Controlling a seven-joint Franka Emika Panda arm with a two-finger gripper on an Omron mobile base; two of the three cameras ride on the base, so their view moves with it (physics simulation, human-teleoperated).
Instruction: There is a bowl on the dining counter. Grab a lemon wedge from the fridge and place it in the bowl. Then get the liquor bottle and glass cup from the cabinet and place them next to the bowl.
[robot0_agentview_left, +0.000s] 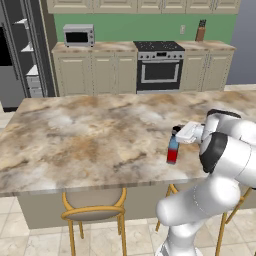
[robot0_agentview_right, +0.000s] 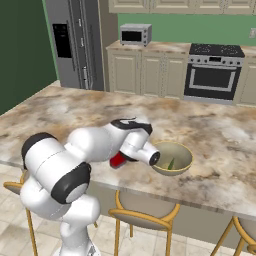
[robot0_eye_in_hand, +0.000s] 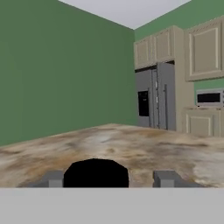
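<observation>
The gripper (robot0_eye_in_hand: 107, 178) has its fingers apart on both sides of the liquor bottle (robot0_agentview_left: 172, 148), which stands on the dining counter (robot0_agentview_left: 90, 135). Whether the pads touch it, I cannot tell. To finish well, draw back level, leaving the bottle upright near the bowl (robot0_agentview_right: 172, 158).

We see the liquor bottle (robot0_agentview_left: 172, 151) standing on the dining counter (robot0_agentview_left: 90, 130) between our gripper (robot0_eye_in_hand: 106, 178) fingers, the bowl (robot0_agentview_right: 172, 158) just beside.
</observation>
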